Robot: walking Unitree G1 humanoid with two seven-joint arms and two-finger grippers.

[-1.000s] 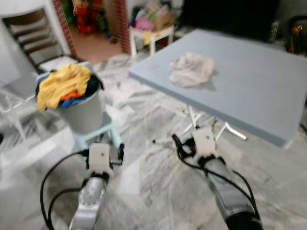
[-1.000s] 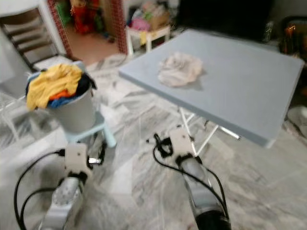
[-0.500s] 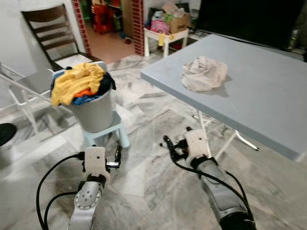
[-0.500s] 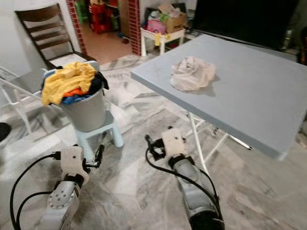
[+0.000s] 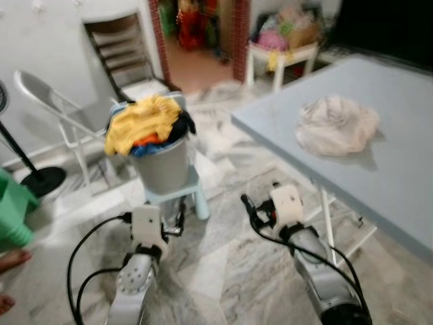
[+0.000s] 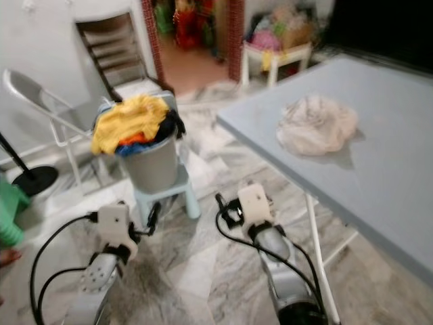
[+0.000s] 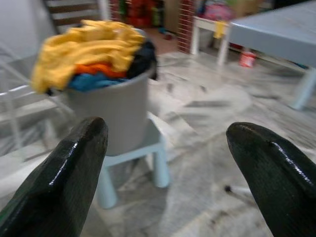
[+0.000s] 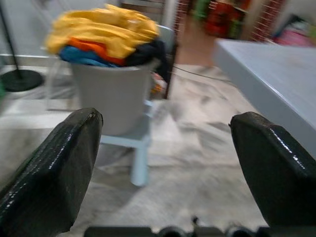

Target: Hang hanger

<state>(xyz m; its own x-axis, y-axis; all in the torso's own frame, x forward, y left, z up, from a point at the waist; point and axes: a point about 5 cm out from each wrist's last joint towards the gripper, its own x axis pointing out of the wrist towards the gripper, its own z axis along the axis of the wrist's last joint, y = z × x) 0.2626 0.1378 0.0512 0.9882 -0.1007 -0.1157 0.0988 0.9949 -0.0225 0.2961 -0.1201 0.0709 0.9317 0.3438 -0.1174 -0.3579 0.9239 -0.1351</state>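
A grey bucket point(image 5: 162, 166) heaped with yellow, orange and blue clothes point(image 5: 142, 122) stands on a small pale-blue stool point(image 5: 181, 198) ahead of me. My left gripper point(image 7: 168, 133) is held low over the marble floor, just short of the stool, open with nothing between its fingers. My right gripper point(image 8: 165, 123) is level with it, to the bucket's right and beside the table's near edge, also open and holding nothing. A crumpled off-white cloth point(image 5: 336, 125) lies on the grey-blue table point(image 5: 406, 183) at the right.
A folding metal chair point(image 5: 54, 105) and a dark wooden chair point(image 5: 122, 47) stand behind the bucket. A black stand base point(image 5: 40, 179), a green plastic stool and a person's foot point(image 5: 10, 261) are at the left. A small white table point(image 5: 284, 54) stands by the doorway.
The camera has swung left: bucket and table sit further right in the picture, and the folding chair, green stool and foot have come into view. Both grippers stay open and low.
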